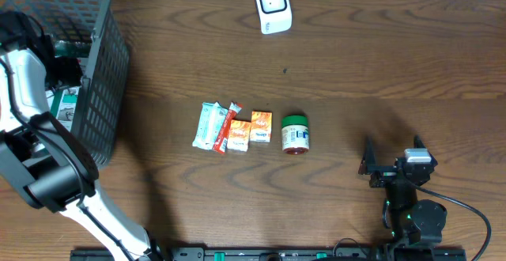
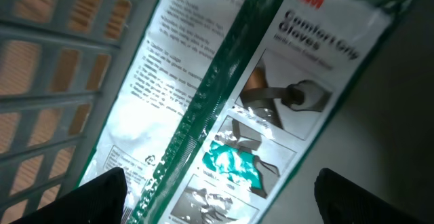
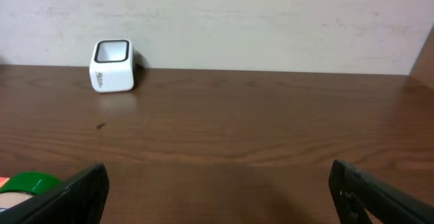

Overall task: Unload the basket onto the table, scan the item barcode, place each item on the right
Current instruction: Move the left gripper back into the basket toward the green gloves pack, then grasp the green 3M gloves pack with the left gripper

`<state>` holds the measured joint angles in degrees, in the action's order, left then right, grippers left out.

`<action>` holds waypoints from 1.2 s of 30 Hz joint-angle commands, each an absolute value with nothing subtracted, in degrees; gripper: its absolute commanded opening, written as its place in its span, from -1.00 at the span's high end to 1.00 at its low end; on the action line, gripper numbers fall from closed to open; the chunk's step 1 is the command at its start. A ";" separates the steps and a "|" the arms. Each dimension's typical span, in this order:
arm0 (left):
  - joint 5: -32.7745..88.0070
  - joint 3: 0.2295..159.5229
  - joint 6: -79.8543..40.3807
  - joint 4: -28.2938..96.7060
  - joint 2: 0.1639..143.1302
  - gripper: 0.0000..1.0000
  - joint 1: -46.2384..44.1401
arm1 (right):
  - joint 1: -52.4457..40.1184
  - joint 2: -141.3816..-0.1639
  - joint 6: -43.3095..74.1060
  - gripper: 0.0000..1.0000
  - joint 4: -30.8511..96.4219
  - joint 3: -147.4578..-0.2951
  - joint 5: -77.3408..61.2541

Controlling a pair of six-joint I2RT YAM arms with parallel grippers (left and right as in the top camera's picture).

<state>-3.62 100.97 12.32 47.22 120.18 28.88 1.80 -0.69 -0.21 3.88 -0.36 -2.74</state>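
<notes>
A glossy green-and-white glove package (image 2: 224, 108) lies inside the dark mesh basket (image 1: 111, 63); from overhead it shows as a pale patch (image 1: 65, 107) behind the mesh. My left gripper (image 2: 217, 200) hangs open just above the package, one finger on each side, holding nothing. The white barcode scanner (image 1: 273, 6) stands at the table's far edge and also shows as a scanner (image 3: 112, 66) in the right wrist view. My right gripper (image 1: 393, 152) rests open over bare wood at the front right.
A row of small packets (image 1: 217, 128), two orange boxes (image 1: 251, 128) and a green-lidded jar (image 1: 295, 133) lies mid-table. The jar's lid (image 3: 30, 183) shows at the right wrist view's lower left. Basket walls (image 2: 47, 68) close in left of the package.
</notes>
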 commanded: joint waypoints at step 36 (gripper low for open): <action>1.87 100.86 22.94 49.58 124.31 -0.96 29.80 | 1.04 -0.38 0.16 -0.98 4.10 -0.32 -2.42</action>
